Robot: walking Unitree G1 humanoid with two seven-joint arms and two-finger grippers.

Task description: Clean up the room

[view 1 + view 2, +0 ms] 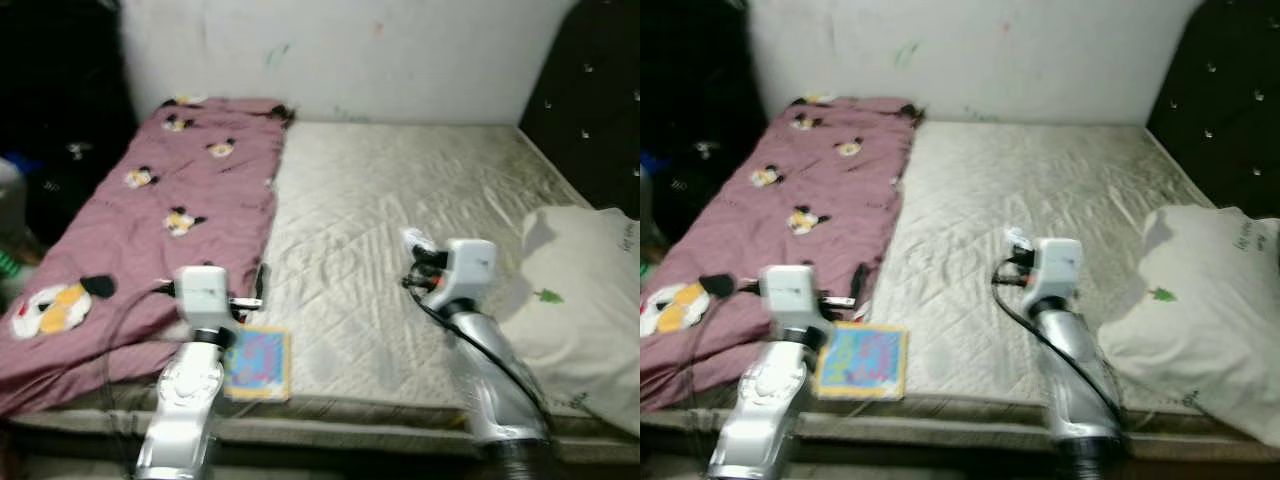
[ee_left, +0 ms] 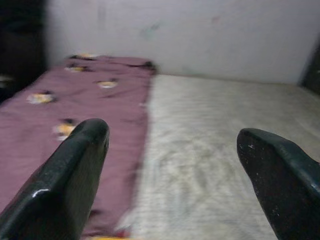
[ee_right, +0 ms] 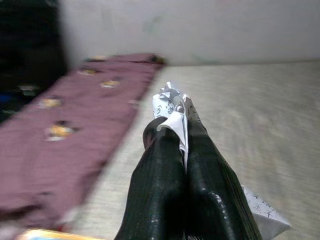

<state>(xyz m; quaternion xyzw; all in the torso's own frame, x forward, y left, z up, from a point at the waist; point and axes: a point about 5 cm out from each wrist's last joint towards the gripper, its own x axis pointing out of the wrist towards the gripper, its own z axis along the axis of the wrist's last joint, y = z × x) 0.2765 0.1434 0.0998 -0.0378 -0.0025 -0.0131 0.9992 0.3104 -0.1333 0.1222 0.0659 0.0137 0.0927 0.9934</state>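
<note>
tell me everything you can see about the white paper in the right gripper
The crumpled white paper looks thin and creased, with faint dark printed or handwritten marks. The right gripper has its jaws shut on it, over the bare quilted beige mattress. One crinkled end sticks out past the fingertips, and a flatter corner pokes out lower down beside the black fingers. It is held above the mattress, not resting on it.

a crumpled white sheet of paper with dark print [image 3: 172,112] sits pinched upright between closed black fingers, above the pale quilted mattress [image 1: 400,200].
</note>
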